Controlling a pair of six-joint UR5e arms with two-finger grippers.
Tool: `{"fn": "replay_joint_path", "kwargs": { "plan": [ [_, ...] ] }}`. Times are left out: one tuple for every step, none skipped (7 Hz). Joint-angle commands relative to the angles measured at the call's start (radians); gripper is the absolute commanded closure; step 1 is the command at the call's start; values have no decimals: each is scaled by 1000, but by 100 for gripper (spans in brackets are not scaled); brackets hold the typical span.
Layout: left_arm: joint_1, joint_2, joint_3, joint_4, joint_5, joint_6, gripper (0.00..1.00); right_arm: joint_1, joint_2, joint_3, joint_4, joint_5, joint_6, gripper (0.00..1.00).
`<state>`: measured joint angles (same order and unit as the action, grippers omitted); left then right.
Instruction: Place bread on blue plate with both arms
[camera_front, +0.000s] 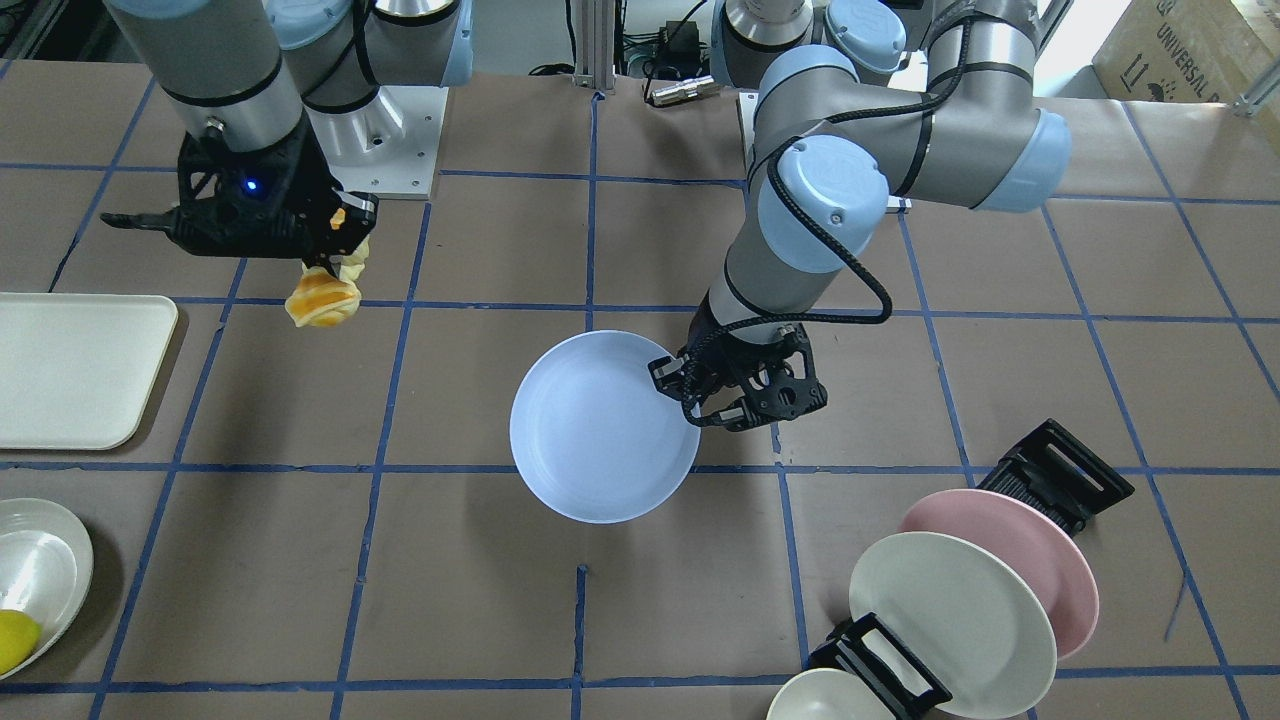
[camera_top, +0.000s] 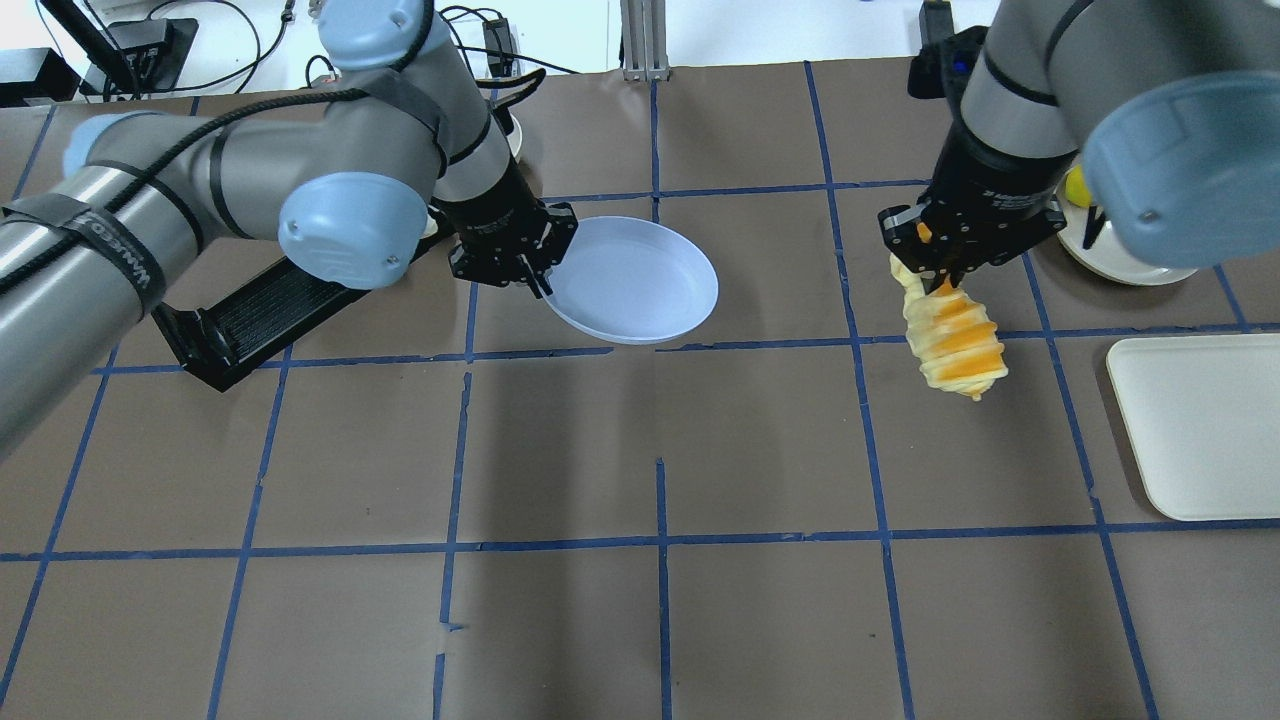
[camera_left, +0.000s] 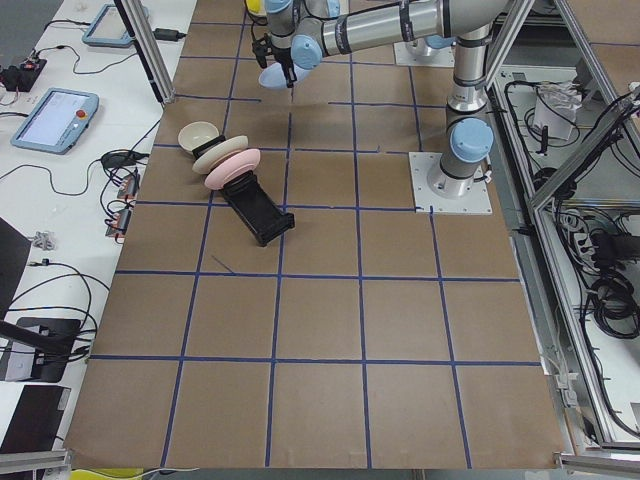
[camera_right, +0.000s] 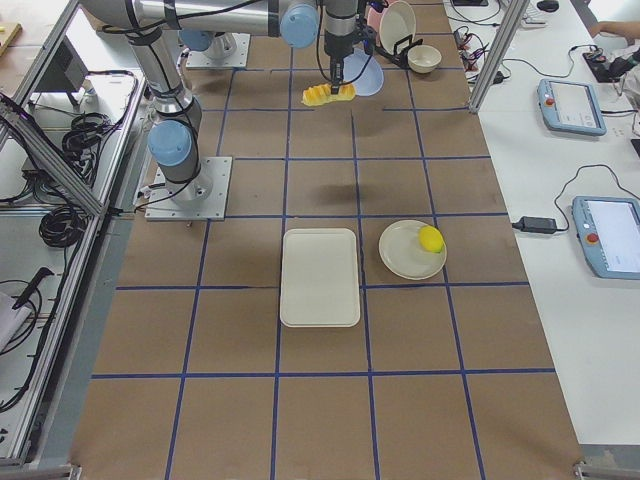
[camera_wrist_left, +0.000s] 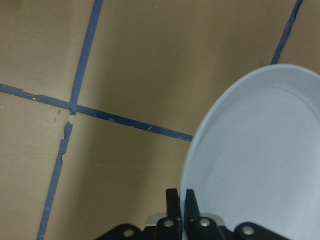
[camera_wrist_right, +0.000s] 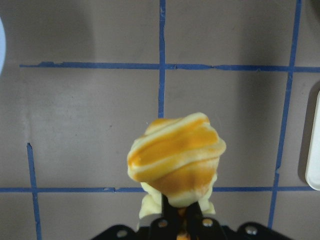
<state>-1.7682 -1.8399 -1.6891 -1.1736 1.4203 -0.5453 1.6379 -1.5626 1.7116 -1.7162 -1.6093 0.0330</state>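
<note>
My left gripper (camera_top: 535, 278) is shut on the rim of the blue plate (camera_top: 640, 280) and holds it at the edge, well above the table. The left wrist view shows the pinched rim (camera_wrist_left: 260, 160). In the front view the plate (camera_front: 600, 430) is at the table's middle, with the left gripper (camera_front: 690, 400) on its right. My right gripper (camera_top: 940, 278) is shut on one end of the striped bread (camera_top: 955, 345), which hangs down from it above the table, well apart from the plate. The bread also shows in the right wrist view (camera_wrist_right: 175, 157) and the front view (camera_front: 322, 298).
A black dish rack (camera_front: 1060, 475) holds a pink plate (camera_front: 1050, 560), a cream plate (camera_front: 950, 620) and a small bowl (camera_front: 825, 700). A cream tray (camera_front: 70, 370) lies on the right arm's side. A white dish (camera_front: 40, 570) beside it holds a lemon (camera_front: 15, 640).
</note>
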Motion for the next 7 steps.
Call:
{"fn": "replay_joint_path", "kwargs": {
  "plan": [
    [-89, 14, -61, 71, -1, -84, 51, 103, 118, 26, -207, -1, 88, 94],
    [-95, 7, -60, 74, 0, -88, 1, 132, 162, 25, -274, 0, 105, 94],
    [-91, -4, -57, 75, -1, -84, 0, 146, 198, 23, -319, 0, 138, 94],
    [-68, -9, -37, 77, -1, 0, 0, 166, 225, 23, -342, 0, 152, 94],
    [35, 7, -23, 71, 5, 308, 0, 184, 242, 22, -368, 2, 154, 94],
    [152, 20, -5, 51, 15, 431, 0, 198, 257, 10, -379, 2, 177, 94],
    [208, 43, 18, -40, 19, 456, 0, 218, 289, -25, -376, 0, 230, 94]
  ]
}}
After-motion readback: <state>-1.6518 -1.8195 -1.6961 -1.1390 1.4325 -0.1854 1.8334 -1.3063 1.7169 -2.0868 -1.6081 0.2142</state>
